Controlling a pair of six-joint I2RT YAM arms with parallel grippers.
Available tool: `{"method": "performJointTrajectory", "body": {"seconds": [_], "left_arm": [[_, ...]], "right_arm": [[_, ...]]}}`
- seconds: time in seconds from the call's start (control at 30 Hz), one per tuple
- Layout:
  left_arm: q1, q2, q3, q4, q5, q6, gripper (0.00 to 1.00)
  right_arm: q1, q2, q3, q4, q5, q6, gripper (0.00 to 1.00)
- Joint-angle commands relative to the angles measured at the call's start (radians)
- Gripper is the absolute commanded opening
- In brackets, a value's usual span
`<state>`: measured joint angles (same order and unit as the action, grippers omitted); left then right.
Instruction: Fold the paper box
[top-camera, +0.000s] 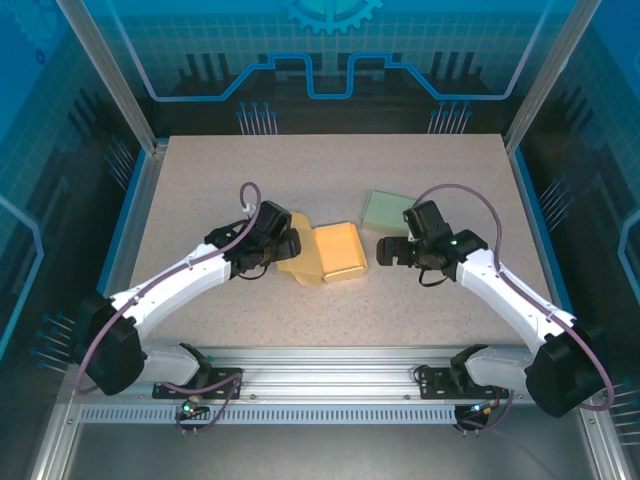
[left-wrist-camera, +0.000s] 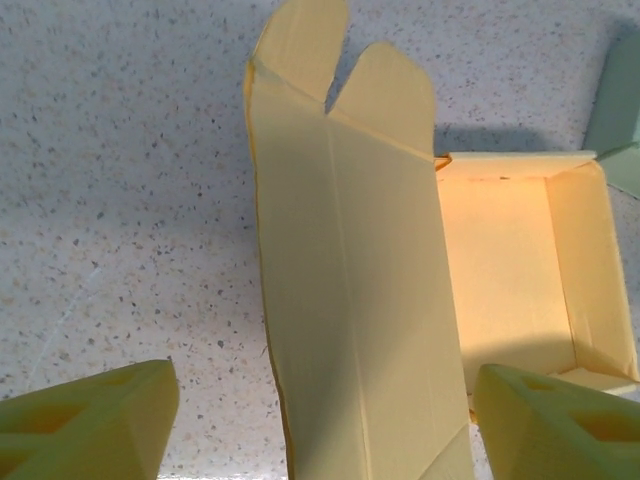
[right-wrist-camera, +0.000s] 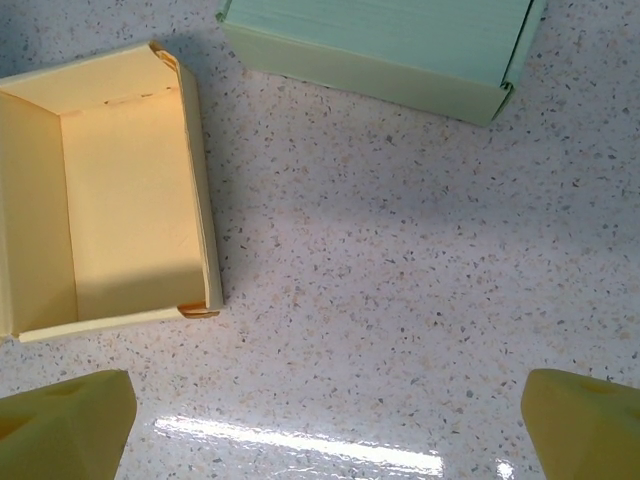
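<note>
The yellow paper box (top-camera: 340, 252) lies in the middle of the table as an open tray (left-wrist-camera: 505, 270), its long lid flap (left-wrist-camera: 350, 300) stretched out flat to the left, ending in two rounded tabs. My left gripper (top-camera: 283, 245) hangs over that flap. In the left wrist view the left gripper (left-wrist-camera: 325, 405) is open, and the flap runs between the yellow fingers (left-wrist-camera: 95, 420) without touching them. My right gripper (top-camera: 385, 252) is open just right of the box. The right wrist view has the right gripper (right-wrist-camera: 325, 415) over bare table, with the tray's wall (right-wrist-camera: 197, 180) at upper left.
A pale green closed box (top-camera: 388, 212) sits behind the right gripper, close to the yellow tray's far right corner; it appears again as the green box (right-wrist-camera: 400, 40) at the top of the right wrist view. Speckled tabletop (top-camera: 220, 180) spreads around, bounded by frame posts.
</note>
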<state>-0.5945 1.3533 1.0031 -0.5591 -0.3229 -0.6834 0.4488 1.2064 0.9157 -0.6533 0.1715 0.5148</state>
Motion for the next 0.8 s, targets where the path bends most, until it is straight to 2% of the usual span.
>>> {"method": "performJointTrajectory", "body": {"seconds": [0.0, 0.03, 0.2, 0.3, 0.47, 0.53, 0.63, 0.77], "left_arm": [[0.018, 0.044, -0.009, 0.021, 0.030, 0.006, 0.66], [0.019, 0.052, -0.006, 0.027, 0.035, 0.014, 0.62], [0.027, 0.064, 0.023, 0.044, 0.033, 0.105, 0.26], [0.045, 0.077, 0.057, 0.033, 0.039, 0.198, 0.13], [0.077, 0.125, 0.151, -0.039, 0.101, 0.430, 0.07], [0.085, 0.140, 0.185, -0.064, 0.125, 0.522, 0.04], [0.102, 0.160, 0.230, -0.089, 0.212, 0.693, 0.03], [0.108, 0.161, 0.265, -0.080, 0.331, 0.943, 0.03]], "right_arm": [[-0.013, -0.028, -0.006, 0.004, -0.002, -0.014, 1.00], [-0.013, -0.030, -0.006, 0.004, 0.000, -0.016, 1.00], [-0.014, -0.041, -0.007, 0.011, -0.005, -0.026, 1.00], [-0.012, -0.079, -0.030, 0.056, -0.015, -0.041, 1.00], [-0.014, -0.182, -0.092, 0.122, -0.010, -0.065, 1.00], [-0.026, -0.217, -0.099, 0.144, -0.049, -0.076, 1.00], [-0.062, -0.248, -0.116, 0.189, -0.146, -0.068, 1.00], [-0.134, -0.230, -0.123, 0.252, -0.356, -0.061, 1.00]]}}
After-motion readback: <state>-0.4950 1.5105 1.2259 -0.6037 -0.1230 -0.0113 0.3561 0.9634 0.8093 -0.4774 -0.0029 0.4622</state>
